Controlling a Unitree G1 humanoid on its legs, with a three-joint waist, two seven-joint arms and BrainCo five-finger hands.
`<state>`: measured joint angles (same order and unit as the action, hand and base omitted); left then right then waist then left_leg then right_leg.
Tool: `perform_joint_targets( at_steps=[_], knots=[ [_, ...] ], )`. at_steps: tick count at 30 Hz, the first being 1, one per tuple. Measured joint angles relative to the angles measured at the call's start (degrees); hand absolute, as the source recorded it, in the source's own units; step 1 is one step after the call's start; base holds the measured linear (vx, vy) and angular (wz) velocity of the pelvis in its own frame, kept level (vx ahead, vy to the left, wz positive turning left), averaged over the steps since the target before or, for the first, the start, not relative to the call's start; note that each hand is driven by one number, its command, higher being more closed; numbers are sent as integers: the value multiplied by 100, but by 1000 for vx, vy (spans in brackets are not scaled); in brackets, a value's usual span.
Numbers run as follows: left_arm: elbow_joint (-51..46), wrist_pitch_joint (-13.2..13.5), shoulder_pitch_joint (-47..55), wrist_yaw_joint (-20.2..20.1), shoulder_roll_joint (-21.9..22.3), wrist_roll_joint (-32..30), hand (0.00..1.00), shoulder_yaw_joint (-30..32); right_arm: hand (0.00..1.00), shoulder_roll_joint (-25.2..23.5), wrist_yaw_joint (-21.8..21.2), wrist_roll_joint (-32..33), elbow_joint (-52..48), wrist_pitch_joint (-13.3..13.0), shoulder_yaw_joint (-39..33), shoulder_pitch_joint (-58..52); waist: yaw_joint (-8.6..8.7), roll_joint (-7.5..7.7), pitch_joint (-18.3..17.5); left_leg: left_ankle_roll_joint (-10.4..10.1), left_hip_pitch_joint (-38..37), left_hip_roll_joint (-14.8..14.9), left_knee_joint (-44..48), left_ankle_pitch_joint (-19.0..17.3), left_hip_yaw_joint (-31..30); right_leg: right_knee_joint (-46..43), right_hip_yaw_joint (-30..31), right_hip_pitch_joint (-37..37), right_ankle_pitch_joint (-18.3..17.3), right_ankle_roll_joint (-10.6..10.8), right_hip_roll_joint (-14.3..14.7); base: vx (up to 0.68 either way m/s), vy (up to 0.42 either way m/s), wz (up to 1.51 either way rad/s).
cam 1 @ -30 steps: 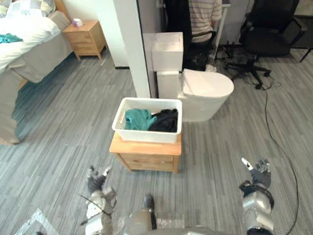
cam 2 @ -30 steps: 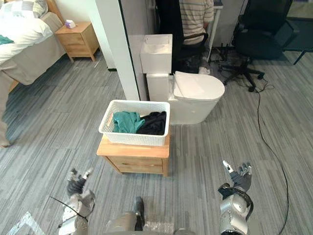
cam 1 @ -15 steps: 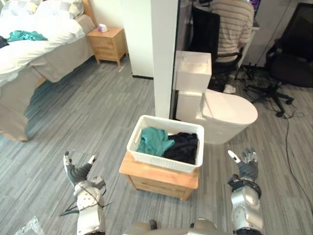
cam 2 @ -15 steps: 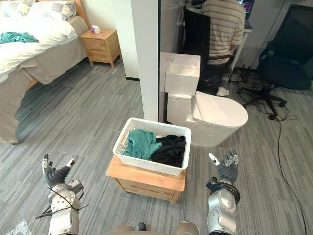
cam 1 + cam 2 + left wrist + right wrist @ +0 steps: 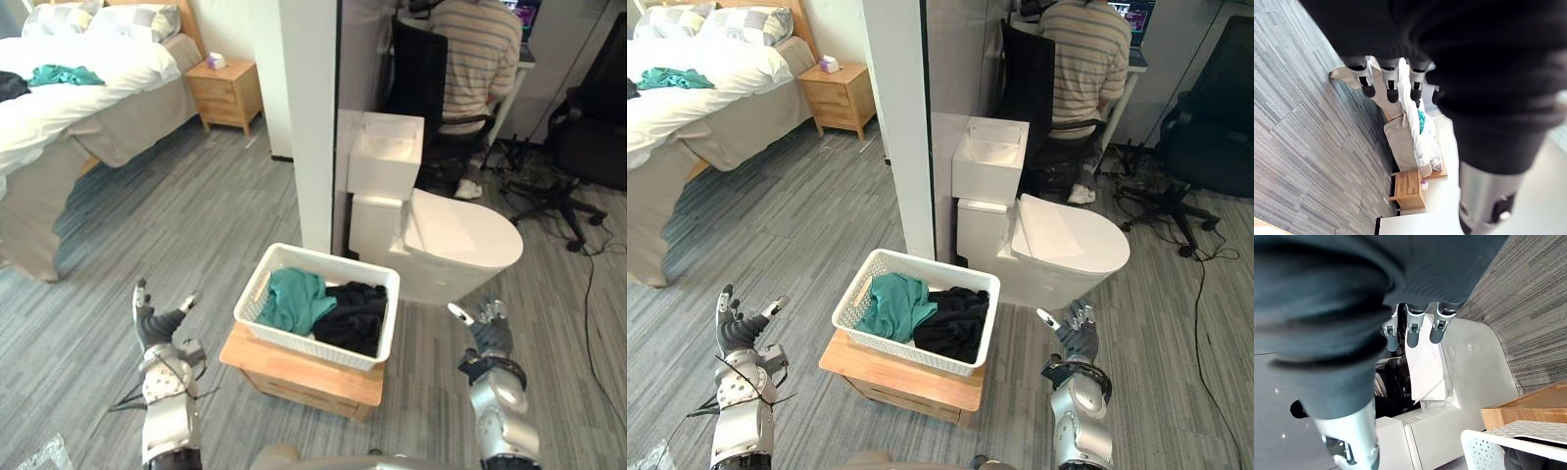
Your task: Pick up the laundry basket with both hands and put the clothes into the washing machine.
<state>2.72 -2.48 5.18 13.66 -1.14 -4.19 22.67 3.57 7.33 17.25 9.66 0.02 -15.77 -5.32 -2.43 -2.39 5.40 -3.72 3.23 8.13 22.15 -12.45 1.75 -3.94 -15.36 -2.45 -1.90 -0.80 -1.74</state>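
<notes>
Closer now, our open left hand point(image 5: 157, 328) and open right hand point(image 5: 487, 335) flank the white plastic laundry basket point(image 5: 304, 345) without touching it; the grasp comes next.

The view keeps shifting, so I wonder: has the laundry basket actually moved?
No. The laundry basket sits on the same wooden stand beside the toilet; the camera moved.

A white perforated plastic laundry basket point(image 5: 901, 348) sits on a small light-wood nightstand point(image 5: 955, 387). Inside it, a teal garment point(image 5: 892, 304) lies left of a black garment point(image 5: 945, 323), the two touching. The left hand point(image 5: 733, 333) is left of the nightstand and the right hand point(image 5: 1073, 328) is right of it, both apart from the basket. Behind the basket stands a white square pillar point(image 5: 906, 127), with a white toilet point(image 5: 1068, 250) to its right.
</notes>
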Motion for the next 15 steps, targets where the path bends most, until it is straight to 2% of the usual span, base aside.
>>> perform_joint_targets(
  at_steps=[1,2,5,7,8,10,15],
  knots=[
    [-5,-47,-6,-113,-2,0,0,-8,0,56,-23,-13,-6,47,-14,-47,24,-92,-35,-134,-51,161,-381,67,-46,24,51,70,9,26,99,-32,52,-37],
    [-4,-88,-14,-147,-19,0,0,-3,0,55,-35,-20,5,65,-19,-64,10,-153,-58,-223,-106,182,-530,2,-39,43,121,96,28,60,119,-14,117,-28],
    [3,-355,-197,-385,-341,-53,0,-92,0,-109,-209,-161,-21,306,-58,-222,98,38,98,-179,-37,-19,-775,150,25,201,188,213,210,189,-62,-36,127,-9],
    [28,-456,-402,-466,-473,-80,0,-150,0,-88,-261,-155,-9,346,-75,-178,132,112,190,-154,115,-88,-812,245,59,109,203,428,230,218,-146,-75,94,-2],
    [193,-505,-783,-492,-685,-87,0,-334,0,-54,-265,56,113,374,-133,60,114,137,438,-116,285,-152,-817,337,112,-90,241,698,236,225,-224,-67,55,-5],
    [531,-611,-1360,-513,-994,-14,0,-578,0,92,-319,386,386,420,-109,471,80,162,631,-83,647,-228,-823,469,181,-298,312,1228,274,243,-317,-113,56,-9],
    [1043,-732,-2941,-706,-1637,361,0,-1266,0,529,-432,819,604,601,-112,1350,-5,240,1302,-113,1282,-299,-753,679,211,-564,343,1976,366,232,-437,-98,9,-2]
  ],
)
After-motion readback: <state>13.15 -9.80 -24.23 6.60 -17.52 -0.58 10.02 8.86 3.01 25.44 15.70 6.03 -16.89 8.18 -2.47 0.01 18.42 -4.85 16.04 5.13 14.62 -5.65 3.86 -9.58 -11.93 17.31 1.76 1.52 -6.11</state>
